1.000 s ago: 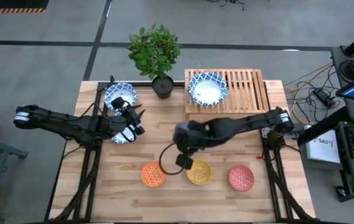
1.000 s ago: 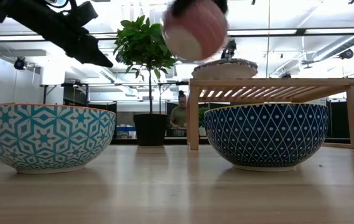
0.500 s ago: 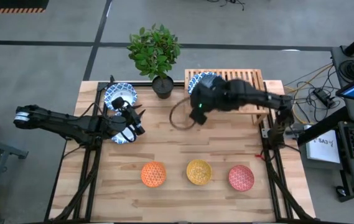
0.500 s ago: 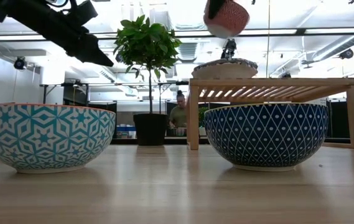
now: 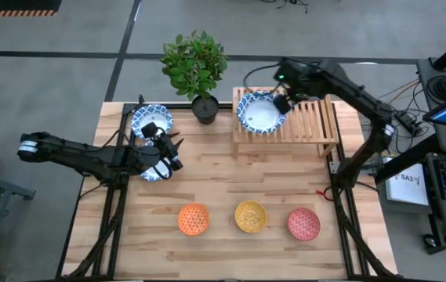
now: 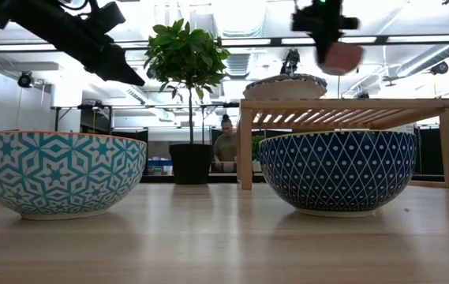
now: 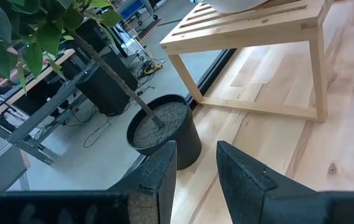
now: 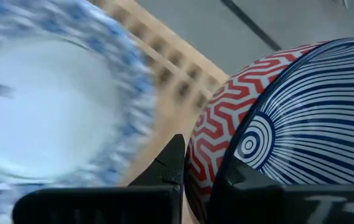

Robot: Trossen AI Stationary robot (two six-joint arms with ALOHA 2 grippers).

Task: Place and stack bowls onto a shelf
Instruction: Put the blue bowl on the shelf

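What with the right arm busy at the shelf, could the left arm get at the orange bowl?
Probably yes: the left claw hovers near the orange bowl, with only bare tabletop between them.

Wooden table (image 5: 215, 188): shelf (image 5: 317, 117), plant pot (image 5: 204, 108), bowls (image 5: 250, 217).

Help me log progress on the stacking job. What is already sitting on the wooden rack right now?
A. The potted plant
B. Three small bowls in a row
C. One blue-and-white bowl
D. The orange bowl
C: the high view shows a single blue-and-white bowl on the rack, while the orange bowl rests near the table's front edge.
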